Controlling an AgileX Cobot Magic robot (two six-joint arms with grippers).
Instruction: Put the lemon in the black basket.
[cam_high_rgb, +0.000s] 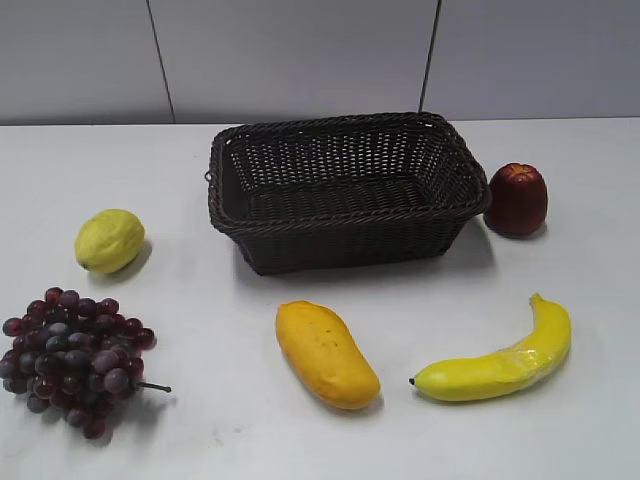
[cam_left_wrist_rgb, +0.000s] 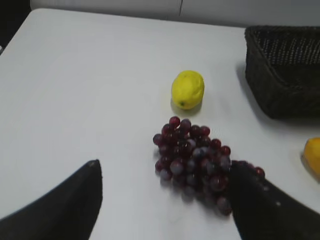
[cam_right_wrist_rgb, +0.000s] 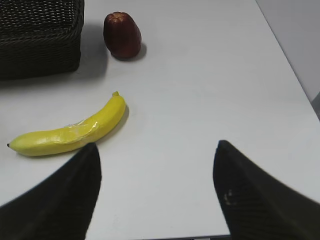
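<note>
The lemon (cam_high_rgb: 109, 240) lies on the white table at the left, apart from the black basket (cam_high_rgb: 345, 232), which stands at the back middle and holds nothing. In the left wrist view the lemon (cam_left_wrist_rgb: 187, 89) lies well ahead of my left gripper (cam_left_wrist_rgb: 162, 167), which is open and empty; the basket's corner (cam_left_wrist_rgb: 280, 75) shows at the upper right. My right gripper (cam_right_wrist_rgb: 157, 150) is open and empty over bare table, with the basket's corner (cam_right_wrist_rgb: 40, 42) at its upper left. Neither gripper shows in the exterior view.
A bunch of dark red grapes (cam_high_rgb: 72, 360) (cam_left_wrist_rgb: 197, 160) lies between the left gripper and the lemon. A mango (cam_high_rgb: 327, 353), a banana (cam_high_rgb: 500, 362) (cam_right_wrist_rgb: 70, 132) and a dark red fruit (cam_high_rgb: 517, 198) (cam_right_wrist_rgb: 122, 35) lie around the basket.
</note>
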